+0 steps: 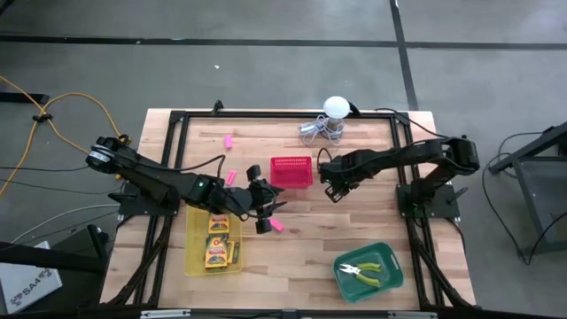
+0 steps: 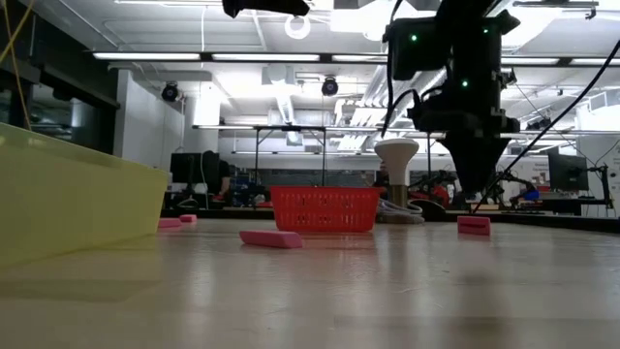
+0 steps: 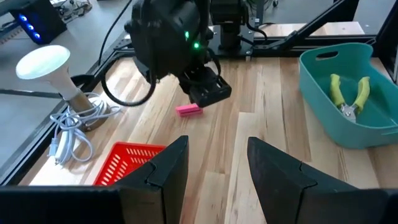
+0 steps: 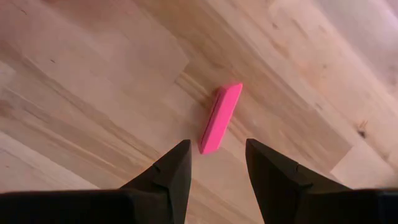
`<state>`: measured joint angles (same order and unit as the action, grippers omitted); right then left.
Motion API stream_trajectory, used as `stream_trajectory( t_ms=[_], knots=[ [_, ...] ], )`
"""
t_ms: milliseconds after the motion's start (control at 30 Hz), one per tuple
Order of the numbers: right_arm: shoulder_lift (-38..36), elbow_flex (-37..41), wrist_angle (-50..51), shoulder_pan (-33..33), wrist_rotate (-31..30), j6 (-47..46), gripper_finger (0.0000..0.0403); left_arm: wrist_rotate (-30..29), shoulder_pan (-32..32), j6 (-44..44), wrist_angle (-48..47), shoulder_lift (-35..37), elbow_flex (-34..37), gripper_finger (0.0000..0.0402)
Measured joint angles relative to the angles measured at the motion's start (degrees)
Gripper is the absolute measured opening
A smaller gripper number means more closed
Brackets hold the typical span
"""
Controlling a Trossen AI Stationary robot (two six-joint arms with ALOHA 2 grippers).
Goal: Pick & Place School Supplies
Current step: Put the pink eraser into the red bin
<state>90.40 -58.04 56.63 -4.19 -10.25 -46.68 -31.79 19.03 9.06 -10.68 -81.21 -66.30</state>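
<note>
Eraser (image 4: 220, 118) lies flat on the table just right of the red basket (image 1: 291, 171). Our right gripper (image 4: 216, 167) hangs over it, jaws apart, empty; left gripper (image 3: 212, 163) also open and empty, but not over it. We risk nudging it aside if fingers land off-centre.

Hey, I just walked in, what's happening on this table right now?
The right gripper hangs open just above a pink eraser lying on the wooden table beside the red basket; it is not gripped yet. The left gripper is open and empty near another pink eraser. Crayon boxes sit in the yellow tray, pliers in the green tray.
</note>
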Motion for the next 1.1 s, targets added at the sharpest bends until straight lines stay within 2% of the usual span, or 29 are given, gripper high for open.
stream_trajectory(
  t_ms=[467,800,1100],
  knots=[
    [1.06,0.00,-0.98,-0.59,1.61,-2.69,0.0142,0.02,0.02,-0.02,-1.16,0.00,0.00,0.0159],
    [1.06,0.00,-2.54,-3.77,3.62,1.94,0.0142,0.03,0.00,-0.02,-1.34,0.00,0.00,0.0159],
    [1.04,0.00,-2.69,-9.28,9.06,7.44,0.0142,0.04,0.02,-0.03,-1.33,0.00,0.00,0.0159]
  ],
)
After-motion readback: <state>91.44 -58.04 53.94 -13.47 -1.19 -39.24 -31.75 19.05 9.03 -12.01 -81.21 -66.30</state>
